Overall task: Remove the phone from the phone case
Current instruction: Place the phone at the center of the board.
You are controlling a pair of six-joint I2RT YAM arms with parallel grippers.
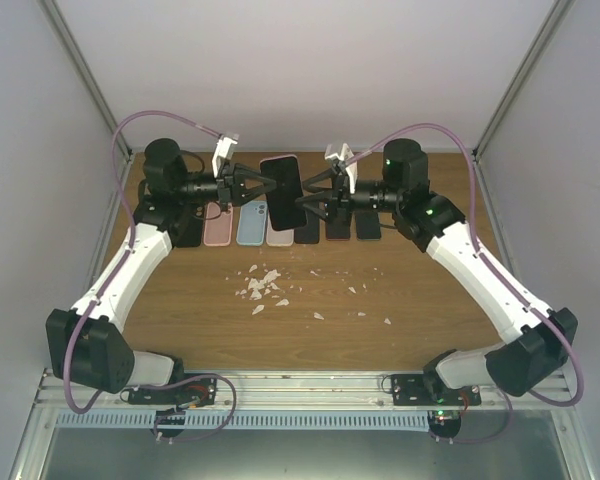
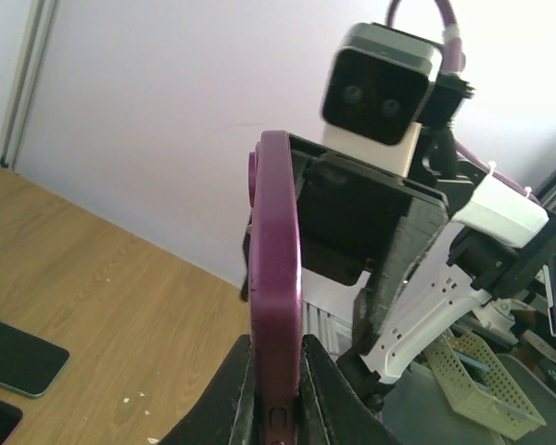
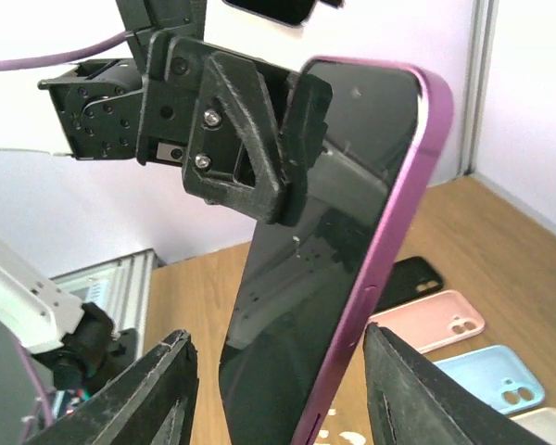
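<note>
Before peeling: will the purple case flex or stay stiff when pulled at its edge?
Likely flexes: the purple case looks like a thin, matte rim. The glossy phone screen may slip, since the left gripper pinches only one edge.

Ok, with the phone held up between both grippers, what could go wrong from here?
The left gripper pinches the cased phone by one thin edge only, so a push from the open right gripper may twist it loose. It hangs above the spare cases; a drop could land there.
</note>
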